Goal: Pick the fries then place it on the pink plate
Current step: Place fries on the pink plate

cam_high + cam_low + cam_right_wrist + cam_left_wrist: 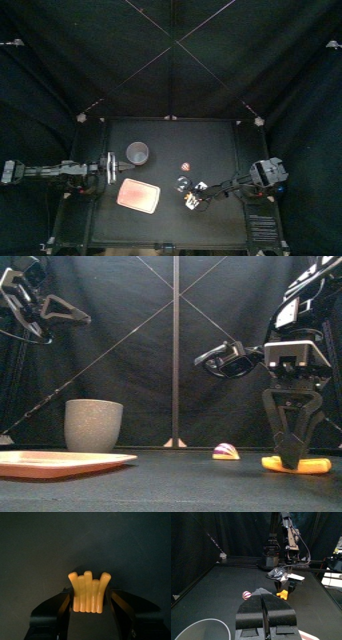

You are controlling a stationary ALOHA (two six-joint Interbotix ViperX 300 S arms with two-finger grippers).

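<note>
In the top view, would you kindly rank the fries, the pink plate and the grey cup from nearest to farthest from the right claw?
1. Fries: right at the right claw, beneath it.
2. Pink plate: to the claw's left, towards the front.
3. Grey cup: farthest, to the left and further back, behind the plate.

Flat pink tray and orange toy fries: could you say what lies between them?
Between pink tray and orange fries, the top view shows only bare black table.
</note>
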